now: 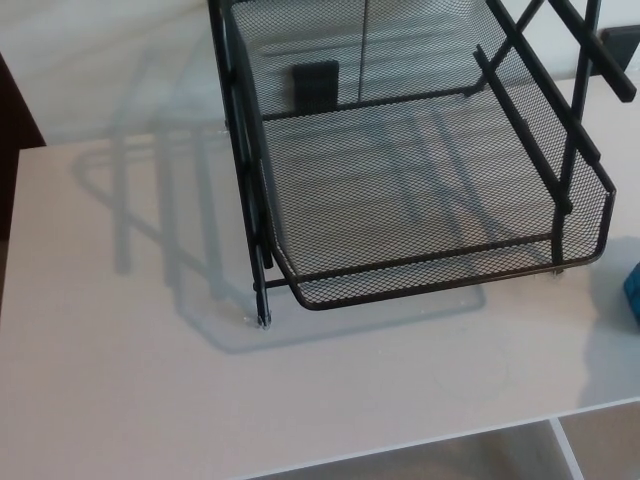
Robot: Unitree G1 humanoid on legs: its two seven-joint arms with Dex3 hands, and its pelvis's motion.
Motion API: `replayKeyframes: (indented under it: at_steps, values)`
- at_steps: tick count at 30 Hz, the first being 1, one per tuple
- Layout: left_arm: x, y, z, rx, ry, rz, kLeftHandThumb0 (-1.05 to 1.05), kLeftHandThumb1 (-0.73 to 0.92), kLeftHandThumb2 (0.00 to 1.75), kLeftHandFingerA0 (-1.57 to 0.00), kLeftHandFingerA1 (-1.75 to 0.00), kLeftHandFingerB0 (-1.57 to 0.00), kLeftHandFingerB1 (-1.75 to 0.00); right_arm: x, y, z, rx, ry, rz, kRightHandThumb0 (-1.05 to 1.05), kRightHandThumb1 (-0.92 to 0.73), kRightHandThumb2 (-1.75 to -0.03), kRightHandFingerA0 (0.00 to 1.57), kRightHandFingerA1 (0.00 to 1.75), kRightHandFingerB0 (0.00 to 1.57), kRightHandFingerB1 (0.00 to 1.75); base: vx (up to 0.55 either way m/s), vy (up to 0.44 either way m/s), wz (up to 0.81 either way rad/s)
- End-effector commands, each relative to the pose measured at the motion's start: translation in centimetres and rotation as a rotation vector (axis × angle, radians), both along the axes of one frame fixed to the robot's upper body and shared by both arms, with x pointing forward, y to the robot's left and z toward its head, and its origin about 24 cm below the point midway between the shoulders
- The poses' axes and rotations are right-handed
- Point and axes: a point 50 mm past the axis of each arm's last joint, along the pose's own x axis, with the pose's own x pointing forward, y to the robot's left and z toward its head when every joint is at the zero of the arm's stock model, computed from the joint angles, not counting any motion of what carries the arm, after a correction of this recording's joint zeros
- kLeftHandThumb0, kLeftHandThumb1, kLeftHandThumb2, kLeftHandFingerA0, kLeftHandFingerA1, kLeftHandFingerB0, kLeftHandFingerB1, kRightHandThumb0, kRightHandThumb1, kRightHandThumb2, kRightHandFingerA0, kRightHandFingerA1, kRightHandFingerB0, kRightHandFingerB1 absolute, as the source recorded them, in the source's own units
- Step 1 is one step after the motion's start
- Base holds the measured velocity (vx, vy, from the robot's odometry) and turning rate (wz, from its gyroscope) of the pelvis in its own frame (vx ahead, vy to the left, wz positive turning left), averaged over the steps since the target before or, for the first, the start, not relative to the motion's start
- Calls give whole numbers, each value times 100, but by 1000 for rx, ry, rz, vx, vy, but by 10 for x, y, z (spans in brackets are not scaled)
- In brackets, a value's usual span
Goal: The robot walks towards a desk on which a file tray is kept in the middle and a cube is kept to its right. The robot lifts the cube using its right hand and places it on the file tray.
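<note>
The cube (633, 292) is blue. Only a small bit of it shows at the very edge of the picture, so its whole shape cannot be seen. It sits on the white tabletop (130, 380), to the right of the file tray (440, 272), close to the tray's front right corner but not touching it. It is outside the tray.

The file tray is black. It is made of thin wire net with thicker bars around the rim, and the tabletop shows through the net. A black post (578, 120) goes up on the tray's right side. A small black plate (315, 85) sits on the tray's back wall. A grey shadow (150, 210) of the tray lies to the left of it.

Neither robot hand shows in the picture, so I cannot tell how open either one is or whether it holds anything.
</note>
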Motion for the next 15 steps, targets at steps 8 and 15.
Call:
replayKeyframes:
  at_steps: [8, 15]
  values:
    - [3, 3, 3, 33, -8, -9, -72, 92, 72, -29, -58, -22, -41, -14, 13, -16, -44, 76, 128, -45, -57, -60, 15, 49, 7, 22, 0, 0, 0]
    - [0, 2, 0, 57, 21, -55, -72, 92, 74, -31, -58, -24, -42, -1, 19, 8, -24, -20, 131, -38, -63, -61, 19, 47, 9, 22, 0, 0, 0]
